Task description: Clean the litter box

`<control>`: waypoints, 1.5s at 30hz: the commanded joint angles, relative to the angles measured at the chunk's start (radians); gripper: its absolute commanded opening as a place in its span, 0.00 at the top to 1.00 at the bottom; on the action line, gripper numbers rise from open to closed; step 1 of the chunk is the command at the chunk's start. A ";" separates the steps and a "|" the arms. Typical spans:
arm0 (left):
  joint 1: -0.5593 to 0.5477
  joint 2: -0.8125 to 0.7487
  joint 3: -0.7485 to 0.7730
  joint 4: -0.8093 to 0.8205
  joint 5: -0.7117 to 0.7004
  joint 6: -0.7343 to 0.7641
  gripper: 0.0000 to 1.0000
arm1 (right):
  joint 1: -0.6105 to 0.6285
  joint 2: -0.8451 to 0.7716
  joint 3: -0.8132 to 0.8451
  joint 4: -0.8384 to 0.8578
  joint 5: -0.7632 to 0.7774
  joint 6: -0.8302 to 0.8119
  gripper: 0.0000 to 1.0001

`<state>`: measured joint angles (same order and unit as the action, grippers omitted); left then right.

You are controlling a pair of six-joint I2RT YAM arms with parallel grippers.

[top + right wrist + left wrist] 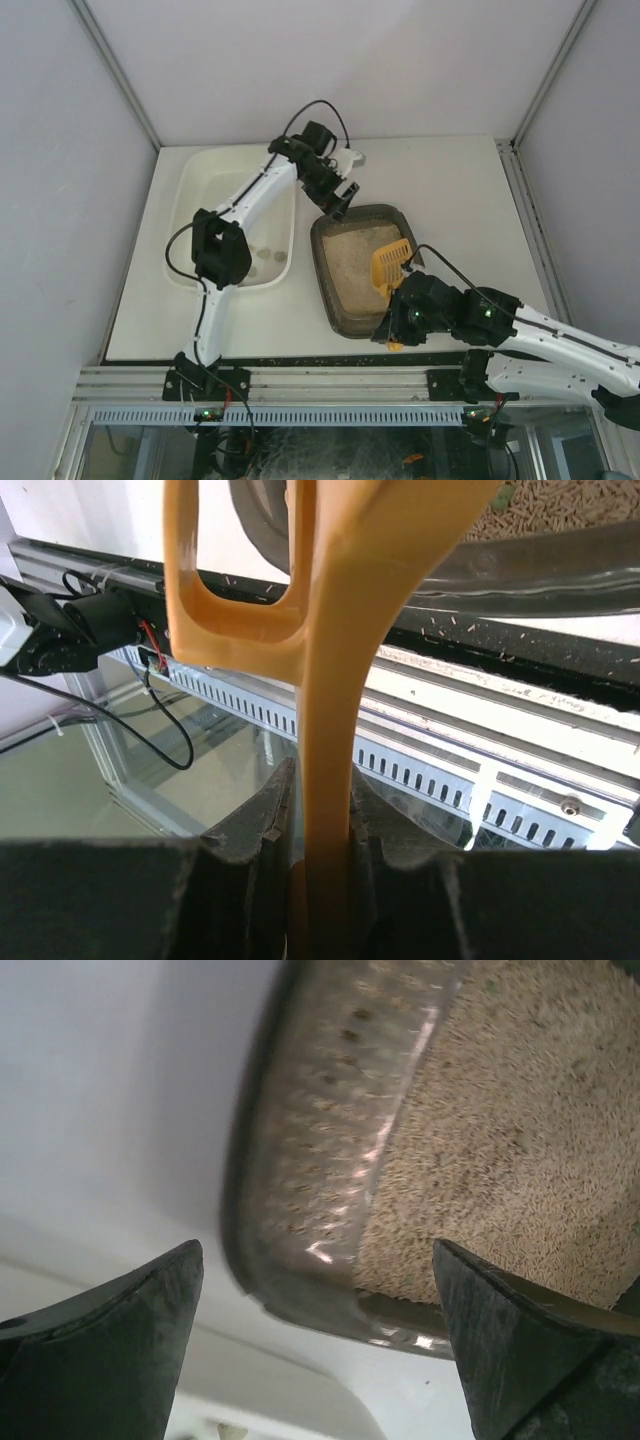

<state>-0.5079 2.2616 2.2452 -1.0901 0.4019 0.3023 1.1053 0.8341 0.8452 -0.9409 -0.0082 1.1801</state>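
The litter box (322,262) is a dark brown tray of beige litter (355,265), right of centre. My left gripper (343,202) hangs open and empty over its far left corner; in the left wrist view the ribbed rim (310,1160) and litter (500,1130) lie between the spread fingers (120,1340) of the gripper (315,1350). My right gripper (398,318) is shut on the handle of a yellow scoop (390,264), whose slotted head rests over the litter at the box's right side. The right wrist view shows the handle (340,680) clamped in the gripper (325,820).
A larger white tub (190,190) stands left of the litter box with a few small clumps (266,255) inside. The litter box's near rim (540,570) sits close to the table's front edge and the aluminium rail (480,750). Grey walls enclose the table.
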 commanded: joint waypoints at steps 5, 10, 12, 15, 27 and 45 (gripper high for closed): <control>-0.096 -0.004 -0.122 0.015 -0.152 0.165 0.00 | 0.029 -0.099 -0.064 0.111 0.070 0.131 1.00; -0.099 0.038 -0.154 0.034 -0.251 0.182 0.00 | -0.040 -0.097 -0.072 0.045 0.021 0.132 1.00; -0.098 0.024 -0.200 0.075 -0.293 0.181 0.00 | -0.108 -0.078 -0.071 0.057 -0.078 0.085 1.00; -0.098 -0.022 -0.279 0.141 -0.337 0.166 0.00 | -0.209 -0.024 -0.072 0.076 -0.266 0.000 1.00; -0.094 -0.115 -0.376 0.121 -0.292 0.168 0.00 | -0.309 0.124 -0.071 0.087 -0.391 -0.142 1.00; -0.089 -0.450 -0.887 0.298 -0.031 -0.216 0.12 | -0.587 0.481 0.155 -0.110 -0.582 -0.523 1.00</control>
<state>-0.5724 1.9007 1.4445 -0.7681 0.2226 0.1905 0.5346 1.2201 0.9005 -1.0786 -0.5488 0.7620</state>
